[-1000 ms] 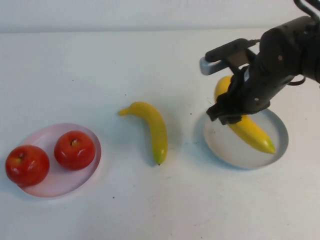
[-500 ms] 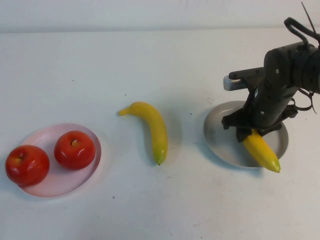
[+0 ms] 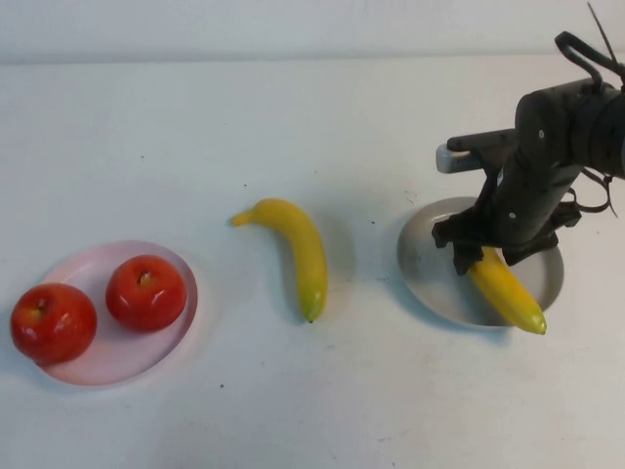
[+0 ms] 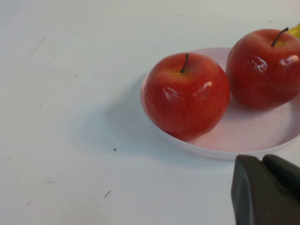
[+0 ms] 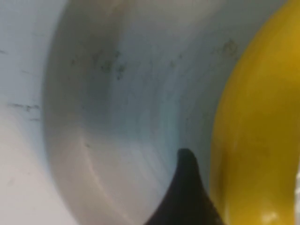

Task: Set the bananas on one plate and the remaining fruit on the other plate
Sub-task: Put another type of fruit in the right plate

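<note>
One banana (image 3: 298, 254) lies on the bare table between the plates. The other banana (image 3: 508, 291) lies in the grey plate (image 3: 425, 269), its tip sticking out over the near rim. My right gripper (image 3: 488, 256) is low over that plate, opening to let go of this banana's upper end. In the right wrist view the banana (image 5: 258, 117) sits against a dark finger (image 5: 183, 197) above the plate (image 5: 131, 93). Two red apples (image 3: 146, 292) (image 3: 53, 322) sit on the pink plate (image 3: 117, 357). My left gripper (image 4: 262, 187) is shut and empty, just off that plate's rim (image 4: 243, 140) near the apples (image 4: 186, 95).
The white table stretches bare behind and in front of the plates. The left arm does not show in the high view. A yellow banana tip (image 4: 295, 30) peeks past the far apple (image 4: 265, 68) in the left wrist view.
My right gripper came down with the banana from above the grey plate and set it into the plate. The banana settled a little over the last half second. Nothing else moved.
</note>
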Robot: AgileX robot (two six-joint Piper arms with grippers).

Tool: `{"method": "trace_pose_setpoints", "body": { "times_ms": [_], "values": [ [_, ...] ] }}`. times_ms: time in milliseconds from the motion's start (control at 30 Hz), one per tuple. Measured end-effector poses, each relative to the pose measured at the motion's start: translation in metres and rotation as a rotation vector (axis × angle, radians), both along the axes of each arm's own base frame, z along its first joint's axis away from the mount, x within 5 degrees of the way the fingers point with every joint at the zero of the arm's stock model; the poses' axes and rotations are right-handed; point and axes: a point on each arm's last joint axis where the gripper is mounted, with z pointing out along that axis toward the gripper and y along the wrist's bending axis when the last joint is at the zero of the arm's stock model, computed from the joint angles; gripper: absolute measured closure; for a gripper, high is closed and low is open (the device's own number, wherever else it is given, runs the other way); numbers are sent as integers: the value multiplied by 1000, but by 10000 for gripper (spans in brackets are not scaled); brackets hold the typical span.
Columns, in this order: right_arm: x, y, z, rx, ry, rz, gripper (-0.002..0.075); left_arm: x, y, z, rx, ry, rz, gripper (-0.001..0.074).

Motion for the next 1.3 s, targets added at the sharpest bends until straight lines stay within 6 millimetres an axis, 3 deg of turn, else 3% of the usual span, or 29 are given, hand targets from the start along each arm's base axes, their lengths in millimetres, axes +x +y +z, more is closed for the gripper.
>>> {"method": "trace_pose_setpoints", "body": {
  "times_ms": [100,233,333,400,567,667,767,1033,1300],
  "values": [
    [0,0,26,23,-59,0,257,0,0,0,0,0,0,731],
    [-5,7,79,69,-193,29,254,0,0,0,0,0,0,731],
    [-12,28,106,89,-280,137,254,0,0,0,0,0,0,731],
    [-16,49,112,101,-327,231,253,0,0,0,0,0,0,731],
    [-19,109,98,168,-365,413,252,0,0,0,0,0,0,731],
    [-11,139,75,179,-339,458,251,0,0,0,0,0,0,731],
    [3,156,51,171,-316,471,251,0,0,0,0,0,0,731],
    [28,175,9,147,-266,475,251,0,0,0,0,0,0,731],
    [34,176,-15,80,-231,492,251,0,0,0,0,0,0,731]
  ]
}}
